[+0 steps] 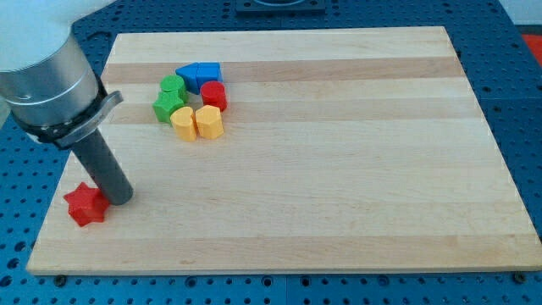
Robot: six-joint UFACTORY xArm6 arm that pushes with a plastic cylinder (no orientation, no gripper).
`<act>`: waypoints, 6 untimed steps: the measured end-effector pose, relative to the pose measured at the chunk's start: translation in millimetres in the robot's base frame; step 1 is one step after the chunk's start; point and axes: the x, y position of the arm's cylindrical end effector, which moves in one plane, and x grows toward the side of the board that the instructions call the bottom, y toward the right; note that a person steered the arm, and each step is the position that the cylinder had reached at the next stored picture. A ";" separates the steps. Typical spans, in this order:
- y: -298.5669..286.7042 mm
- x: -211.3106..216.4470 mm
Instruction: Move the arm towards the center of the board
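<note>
My tip (119,200) touches one red star (86,205) at the board's (339,169) lower left; no claw shows. Up-right, well apart, cluster two green, two yellow, two blue, one red cylinder (213,95).

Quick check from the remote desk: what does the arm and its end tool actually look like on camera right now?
The arm's visible end is a light grey metallic cylinder entering from the view's top left, ringed near its base by a dark band with a small grey tab. Below it a straight dark grey rod runs down to my tip, beside the red star-shaped block. No cables or markings show.
</note>
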 end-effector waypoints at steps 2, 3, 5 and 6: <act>-13.0 20.9; 16.0 14.0; 174.1 -83.8; 185.5 -160.5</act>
